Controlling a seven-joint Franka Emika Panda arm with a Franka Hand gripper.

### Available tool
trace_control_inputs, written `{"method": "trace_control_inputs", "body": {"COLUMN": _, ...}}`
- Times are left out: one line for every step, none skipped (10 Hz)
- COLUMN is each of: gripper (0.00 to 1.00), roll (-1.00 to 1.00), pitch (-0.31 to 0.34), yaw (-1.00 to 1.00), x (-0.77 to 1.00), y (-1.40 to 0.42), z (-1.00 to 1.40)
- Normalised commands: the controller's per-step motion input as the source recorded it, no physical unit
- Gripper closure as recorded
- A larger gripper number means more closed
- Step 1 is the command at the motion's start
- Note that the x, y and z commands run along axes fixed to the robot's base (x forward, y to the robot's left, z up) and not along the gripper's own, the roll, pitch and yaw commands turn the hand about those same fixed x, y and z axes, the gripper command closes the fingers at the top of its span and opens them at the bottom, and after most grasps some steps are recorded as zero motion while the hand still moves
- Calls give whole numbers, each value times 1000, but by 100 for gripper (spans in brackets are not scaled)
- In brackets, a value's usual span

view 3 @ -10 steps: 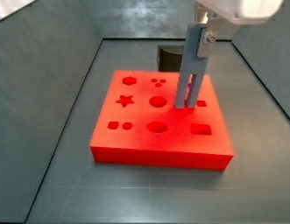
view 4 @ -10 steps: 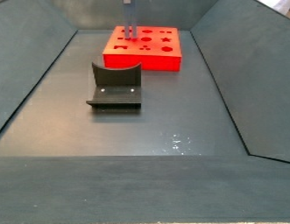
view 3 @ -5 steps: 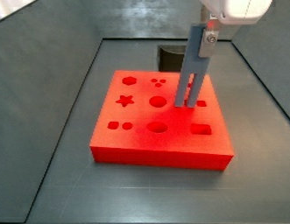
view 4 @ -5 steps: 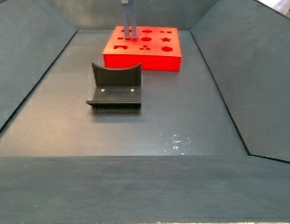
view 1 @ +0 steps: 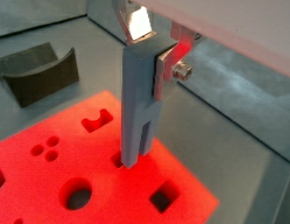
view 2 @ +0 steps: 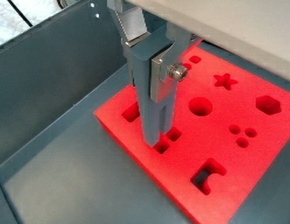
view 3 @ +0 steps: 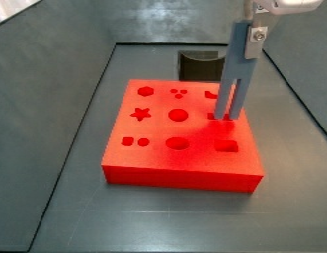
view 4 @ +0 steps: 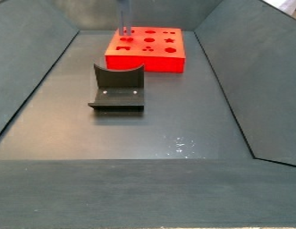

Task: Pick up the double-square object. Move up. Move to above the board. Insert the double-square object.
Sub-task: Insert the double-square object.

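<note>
One slim blue-grey double-square object (view 3: 237, 77) upright in claw (view 3: 252, 30).

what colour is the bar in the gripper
Blue-grey; the double-square object shows best in a wrist view.

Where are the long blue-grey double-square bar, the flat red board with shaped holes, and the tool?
Long blue-grey double-square bar (view 3: 238, 79): side view, mid-shaft.
Flat red board with shaped holes (view 3: 193, 178): side view, front wall.
Tool (view 1: 159, 48): wrist view, above the board, fingers clamping the bar's top.
</note>
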Motion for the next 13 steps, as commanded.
{"method": "trace_control_inputs", "body": {"gripper": 100, "roll": 500, "pitch": 27, "yaw": -111, "x": 123, "y": -189, "z": 0}}
{"method": "trace_control_inputs", "body": {"gripper": 100, "roll": 500, "pitch": 29, "yaw": -120, "x": 117, "y": -143, "z": -40}}
{"method": "trace_control_inputs", "body": {"gripper": 100, "roll": 484, "pitch": 36, "yaw": -157, "x": 120, "y": -77, "z": -14}}
{"method": "trace_control_inputs", "body": {"gripper": 100, "roll": 191, "pitch": 11, "yaw": -177, "x": 34, "y": 0, "z": 0}}
{"method": "trace_control_inputs", "body": {"gripper": 100, "roll": 0, "pitch": 0, "yaw": 0, "x": 0, "y": 120, "z": -14}}
{"method": "trace_control_inputs", "body": {"gripper": 100, "roll": 6, "pitch": 0, "yaw": -43, "x": -69, "y": 114, "z": -83}}
{"method": "trace_control_inputs", "body": {"gripper": 100, "roll": -37, "pitch": -26, "yaw": -91, "x": -214, "y": 126, "z": -74}}
{"method": "trace_control_inputs", "body": {"gripper": 100, "roll": -103, "pitch": -61, "yaw": 0, "x": -323, "y": 46, "z": -126}}
{"method": "trace_control_inputs", "body": {"gripper": 100, "roll": -180, "pitch": -71, "yaw": 80, "x": -234, "y": 0, "z": -31}}
{"method": "trace_control_inputs", "body": {"gripper": 100, "roll": -157, "pitch": -76, "yaw": 97, "x": -211, "y": 0, "z": 0}}
{"method": "trace_control_inputs", "body": {"gripper": 100, "roll": -160, "pitch": -44, "yaw": 40, "x": -6, "y": -3, "z": -109}}
{"method": "trace_control_inputs", "body": {"gripper": 100, "roll": -50, "pitch": 0, "yaw": 0, "x": 80, "y": 0, "z": -257}}
{"method": "trace_control_inputs", "body": {"gripper": 100, "roll": 0, "pitch": 0, "yaw": 0, "x": 106, "y": 0, "z": -274}}
